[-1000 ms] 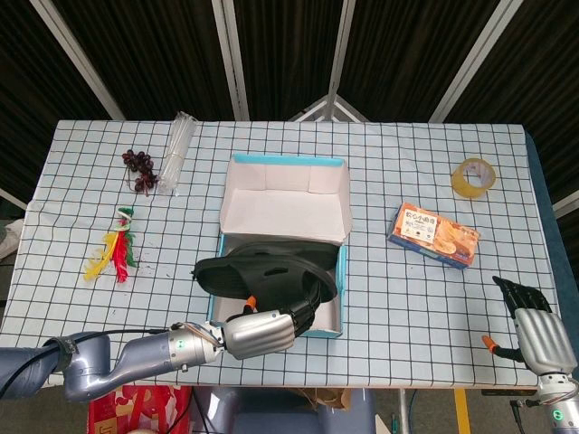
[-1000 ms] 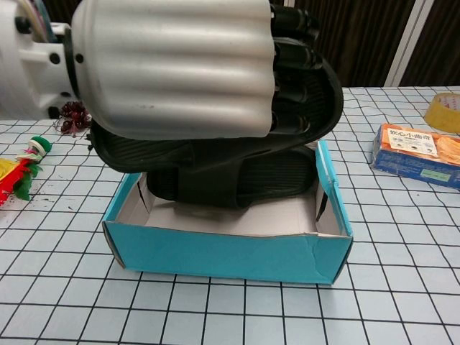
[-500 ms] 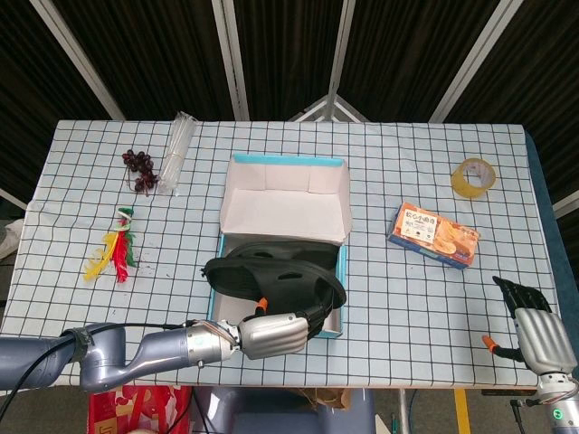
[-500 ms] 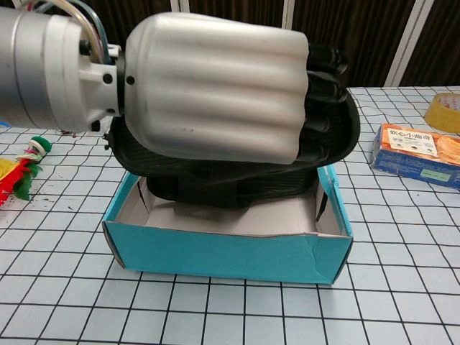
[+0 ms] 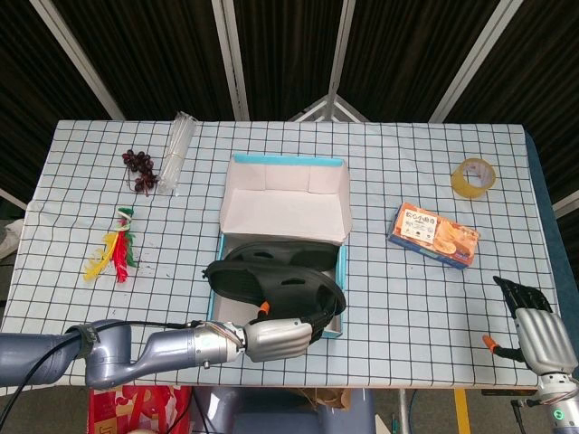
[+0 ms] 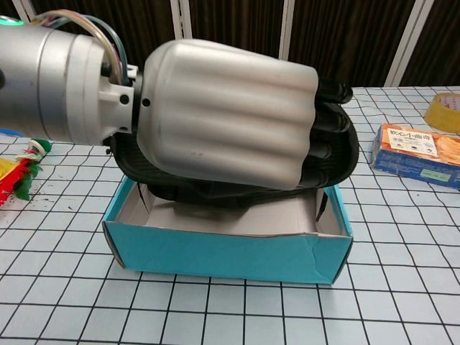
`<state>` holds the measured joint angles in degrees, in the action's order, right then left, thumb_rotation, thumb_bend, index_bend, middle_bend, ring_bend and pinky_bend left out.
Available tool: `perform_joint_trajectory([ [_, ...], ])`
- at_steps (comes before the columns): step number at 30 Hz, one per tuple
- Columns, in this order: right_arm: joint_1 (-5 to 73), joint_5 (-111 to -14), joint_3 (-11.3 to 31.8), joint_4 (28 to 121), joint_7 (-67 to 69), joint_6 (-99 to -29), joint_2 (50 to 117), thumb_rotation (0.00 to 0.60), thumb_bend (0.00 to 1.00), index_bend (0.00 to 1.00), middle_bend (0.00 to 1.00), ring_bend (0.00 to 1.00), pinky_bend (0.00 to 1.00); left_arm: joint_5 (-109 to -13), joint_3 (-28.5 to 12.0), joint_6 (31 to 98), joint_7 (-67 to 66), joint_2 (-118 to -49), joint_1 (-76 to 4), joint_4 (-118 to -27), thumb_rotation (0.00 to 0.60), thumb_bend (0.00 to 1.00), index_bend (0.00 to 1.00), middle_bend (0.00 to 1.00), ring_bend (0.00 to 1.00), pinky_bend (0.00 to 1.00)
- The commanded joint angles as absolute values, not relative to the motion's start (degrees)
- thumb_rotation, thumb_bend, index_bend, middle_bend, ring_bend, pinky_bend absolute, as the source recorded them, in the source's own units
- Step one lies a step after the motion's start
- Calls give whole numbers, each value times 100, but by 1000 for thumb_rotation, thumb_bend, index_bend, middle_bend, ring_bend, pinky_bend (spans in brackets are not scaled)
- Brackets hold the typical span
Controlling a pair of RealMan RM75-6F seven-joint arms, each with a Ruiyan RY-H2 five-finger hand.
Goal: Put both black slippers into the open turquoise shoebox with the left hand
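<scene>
Left hand (image 5: pixel 276 336) holds a black slipper (image 5: pixel 271 285) over the turquoise shoebox (image 5: pixel 339 271).
We see its dark fingers (image 6: pixel 327 144) wrapped over the slipper's edge, above a second black slipper (image 5: pixel 280 250) that seems to lie inside the box. The right hand (image 5: pixel 536 327) hovers over the table (image 5: pixel 407 163) corner; we cannot tell its finger spread.

Silver ribbed left hand (image 6: pixel 230 122), blk fingers (image 6: pixel 327 136)
</scene>
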<state>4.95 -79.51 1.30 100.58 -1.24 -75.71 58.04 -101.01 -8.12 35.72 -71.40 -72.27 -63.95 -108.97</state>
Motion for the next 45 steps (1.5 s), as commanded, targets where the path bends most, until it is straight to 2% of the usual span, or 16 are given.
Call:
perform_joint_trajectory([
  [1, 495, -7953, 130, 10060, -117, -7572, 5802, 600, 235, 100, 134, 123, 94, -10091, -835, 3509, -7138, -7231, -6433, -10821, 600, 509, 578, 659, 199, 186],
  [37, 500, -7836, 168, 10029, -114, -7543, 5804, 600, 235, 100, 134, 124, 94, -10600, -555, 3662, -6510, -7745, -6487, -9976, 600, 509, 569, 660, 198, 186],
  [45, 508, -7821, 175, 10022, -102, -7524, 5803, 600, 236, 100, 134, 124, 94, -10655, -611, 3757, -6333, -7887, -6530, -9772, 600, 509, 569, 659, 198, 186],
])
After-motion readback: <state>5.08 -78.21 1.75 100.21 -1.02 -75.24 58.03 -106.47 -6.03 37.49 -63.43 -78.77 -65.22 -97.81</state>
